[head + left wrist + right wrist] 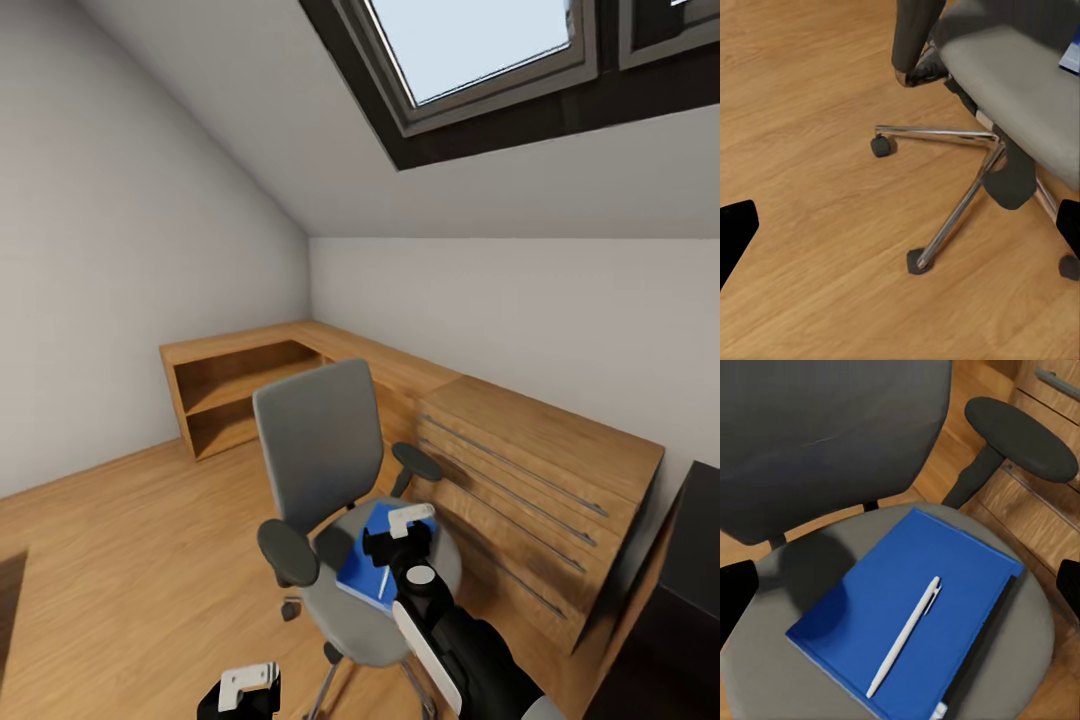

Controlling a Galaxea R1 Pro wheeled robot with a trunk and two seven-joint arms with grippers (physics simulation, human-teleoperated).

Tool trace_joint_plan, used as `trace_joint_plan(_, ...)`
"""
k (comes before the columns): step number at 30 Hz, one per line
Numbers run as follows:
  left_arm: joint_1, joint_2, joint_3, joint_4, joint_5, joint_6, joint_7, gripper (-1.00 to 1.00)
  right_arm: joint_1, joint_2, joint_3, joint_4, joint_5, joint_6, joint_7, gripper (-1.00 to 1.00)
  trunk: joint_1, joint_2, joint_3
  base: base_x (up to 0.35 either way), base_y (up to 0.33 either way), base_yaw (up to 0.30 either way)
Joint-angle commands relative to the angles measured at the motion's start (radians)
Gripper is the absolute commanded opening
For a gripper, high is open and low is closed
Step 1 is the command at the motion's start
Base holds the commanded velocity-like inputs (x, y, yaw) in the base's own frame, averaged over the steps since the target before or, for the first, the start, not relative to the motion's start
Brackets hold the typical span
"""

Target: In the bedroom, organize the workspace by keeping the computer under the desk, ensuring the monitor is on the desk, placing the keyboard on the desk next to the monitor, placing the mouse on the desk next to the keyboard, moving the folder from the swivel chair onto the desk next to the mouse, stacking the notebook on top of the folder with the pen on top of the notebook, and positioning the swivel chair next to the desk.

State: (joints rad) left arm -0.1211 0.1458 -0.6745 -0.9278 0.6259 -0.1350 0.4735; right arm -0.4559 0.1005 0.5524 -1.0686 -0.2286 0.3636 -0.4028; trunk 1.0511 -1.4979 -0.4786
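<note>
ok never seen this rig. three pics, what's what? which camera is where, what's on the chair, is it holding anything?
These are simulator renders of a wheeled robot with two arms. The wide picture comes from its head camera, looking down over both arms. The right gripper hangs over the swivel chair; the left gripper sits low over the wood floor.

The other two pictures come from cameras on the wrists. The left wrist view looks at the chair's chrome base and casters. The right wrist view looks down at the seat, where the blue folder lies with the white pen on top.

The dark shapes at the edges of both wrist views are the fingers, spread wide apart. Nothing is held.
</note>
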Motion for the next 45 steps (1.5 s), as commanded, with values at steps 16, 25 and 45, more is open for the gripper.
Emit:
trace_joint_plan(16,-0.002,0.001,0.153,0.031,0.012,-0.007,0.003,1.00,-0.001,0.008,-0.068,0.175,-0.012,-0.125,-0.011,1.00,0.000,-0.001,-0.001,0.122,0.007,0.000)
trace_joint_plan(25,-0.002,0.001,0.231,0.040,0.011,-0.007,-0.001,1.00,-0.008,0.011,-0.083,0.291,-0.016,-0.171,-0.004,1.00,0.000,-0.001,-0.001,0.000,0.000,0.000)
trace_joint_plan(45,-0.002,-0.004,0.227,0.040,0.010,-0.007,-0.004,1.00,-0.285,0.045,-0.085,0.707,-0.221,-0.294,0.135,1.00,0.000,-0.001,-0.001,0.000,0.000,0.000)
